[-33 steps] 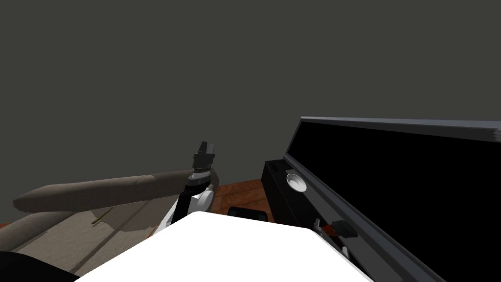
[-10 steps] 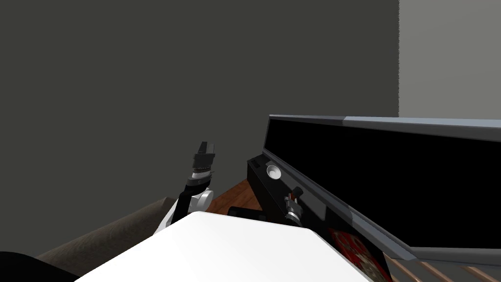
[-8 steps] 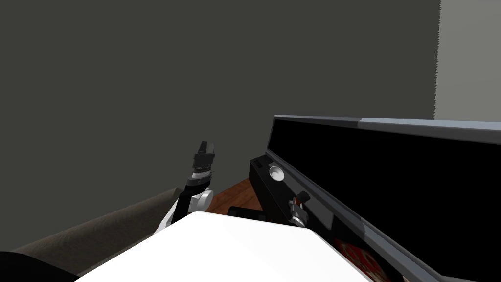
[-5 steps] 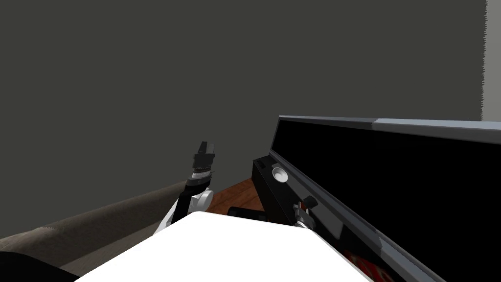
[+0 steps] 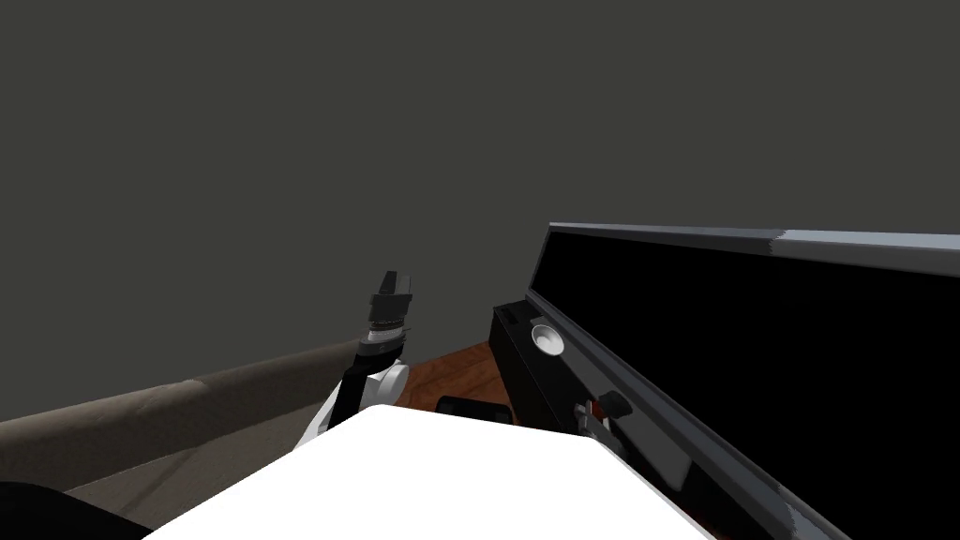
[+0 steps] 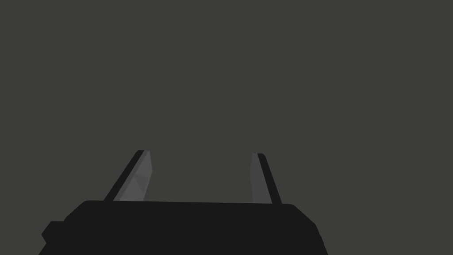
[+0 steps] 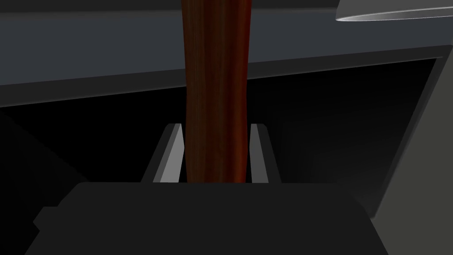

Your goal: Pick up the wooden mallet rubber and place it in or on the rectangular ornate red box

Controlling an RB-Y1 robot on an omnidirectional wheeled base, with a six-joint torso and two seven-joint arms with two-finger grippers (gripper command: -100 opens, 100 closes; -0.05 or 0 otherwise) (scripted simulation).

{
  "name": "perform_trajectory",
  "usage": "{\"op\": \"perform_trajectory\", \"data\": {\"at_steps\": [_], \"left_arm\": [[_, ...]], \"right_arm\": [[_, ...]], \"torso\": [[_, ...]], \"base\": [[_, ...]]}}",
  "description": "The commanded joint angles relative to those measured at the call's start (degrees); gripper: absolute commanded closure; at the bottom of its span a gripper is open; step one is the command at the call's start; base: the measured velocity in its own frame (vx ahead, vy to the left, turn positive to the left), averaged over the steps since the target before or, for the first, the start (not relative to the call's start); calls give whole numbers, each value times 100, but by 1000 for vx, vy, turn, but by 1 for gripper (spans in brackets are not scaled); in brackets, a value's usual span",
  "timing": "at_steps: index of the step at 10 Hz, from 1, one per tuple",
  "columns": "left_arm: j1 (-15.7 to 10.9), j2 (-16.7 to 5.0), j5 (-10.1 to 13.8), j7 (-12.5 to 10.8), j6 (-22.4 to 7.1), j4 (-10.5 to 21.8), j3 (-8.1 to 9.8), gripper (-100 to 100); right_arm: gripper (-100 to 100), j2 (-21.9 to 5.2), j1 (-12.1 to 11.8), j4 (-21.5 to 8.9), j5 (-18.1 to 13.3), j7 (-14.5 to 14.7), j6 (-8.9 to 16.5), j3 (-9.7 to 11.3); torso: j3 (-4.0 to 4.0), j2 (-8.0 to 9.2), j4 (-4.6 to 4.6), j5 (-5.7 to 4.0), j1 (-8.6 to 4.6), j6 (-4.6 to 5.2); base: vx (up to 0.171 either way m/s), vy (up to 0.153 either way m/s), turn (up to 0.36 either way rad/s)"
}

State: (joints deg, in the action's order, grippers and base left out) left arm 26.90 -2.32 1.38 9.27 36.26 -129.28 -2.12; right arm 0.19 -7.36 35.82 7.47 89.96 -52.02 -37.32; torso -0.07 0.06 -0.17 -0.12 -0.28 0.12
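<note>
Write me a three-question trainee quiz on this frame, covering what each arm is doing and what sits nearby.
1. True or false: the left gripper has its jaws shut on something.
2. What does the right gripper hold between its jaws? A) a red box B) a reddish-brown wooden mallet handle C) nothing
3. Short answer: in the head view, which gripper is closer to the white bowl?

Key: 1 false, the jaws stand open and empty. 2 B. 3 the right one.
</note>
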Motion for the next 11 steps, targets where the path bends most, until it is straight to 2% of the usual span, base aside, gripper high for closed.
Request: {"op": "perform_trajectory", "data": {"at_steps": [1,2,3,5,6,7,8,11], "left_arm": [[0,0,0,0,0,0,0,0],[0,1,0,0,0,0,0,0],[0,0,0,0,0,0,0,0],[0,0,0,0,0,0,0,0],[0,0,0,0,0,0,0,0],[2,0,0,0,0,0,1,0],[2,0,0,0,0,0,1,0],[2,1,0,0,0,0,0,0]], "right_arm": [[100,-129,-43,-174,160,-77,-80,-215],[100,-183,-104,-208,268,-117,-107,-363],[100,-183,-104,-147,268,-117,-107,-363],[100,-291,-227,-275,484,-195,-161,-657],[100,-244,-207,-179,416,-158,-100,-566],[0,-254,-210,-180,429,-165,-92,-584],[100,-301,-198,-224,415,-178,-94,-599],[100,-477,-163,-333,380,-221,-122,-710]], "torso": [[0,0,0,0,0,0],[1,6,-3,-4,0,4],[6,14,-1,-3,2,4],[1,5,-3,-7,-11,5],[4,9,-1,-3,-8,6],[0,2,-2,-6,-17,10],[-4,-5,-4,-7,-24,10],[-4,-3,-4,9,59,11]], "base": [[-57,57,364],[-69,66,440],[-45,41,261],[-47,54,331],[-26,24,52],[-4,4,-12],[-4,103,9],[-26,201,-17]]}}
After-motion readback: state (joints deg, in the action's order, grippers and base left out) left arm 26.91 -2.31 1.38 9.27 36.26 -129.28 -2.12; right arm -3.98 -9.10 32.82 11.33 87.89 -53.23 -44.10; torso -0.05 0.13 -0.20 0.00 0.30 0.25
